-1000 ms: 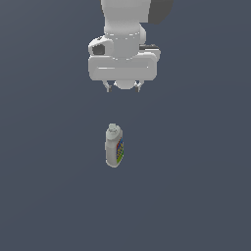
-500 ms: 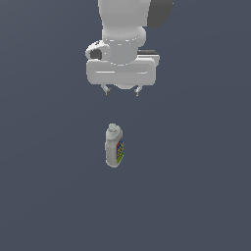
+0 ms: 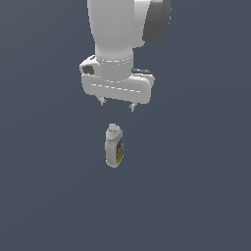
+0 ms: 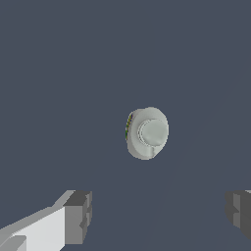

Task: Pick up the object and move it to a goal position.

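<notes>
Dark slate-blue counter (image 3: 44, 206) fills both views, plain and unmarked. Spread wide with nothing between them, the fingers (image 3: 117, 104) hang above the bottle (image 3: 114, 146), well clear of its cap (image 4: 153, 131); the gap looks far wider than the bottle, which I judge is meant to let them drop either side of it without knocking it over. From the wrist view one finger pad (image 4: 78, 217) and its partner flank open counter, with the bottle seen cap-on and lying off the line between them, so the hand probably needs a small sideways correction before descending. Standing upright, the bottle shows its coloured label (image 3: 119, 151) on one side. Above the bottle, the arm (image 3: 117, 39) rises out of frame. No goal marker is visible.
</notes>
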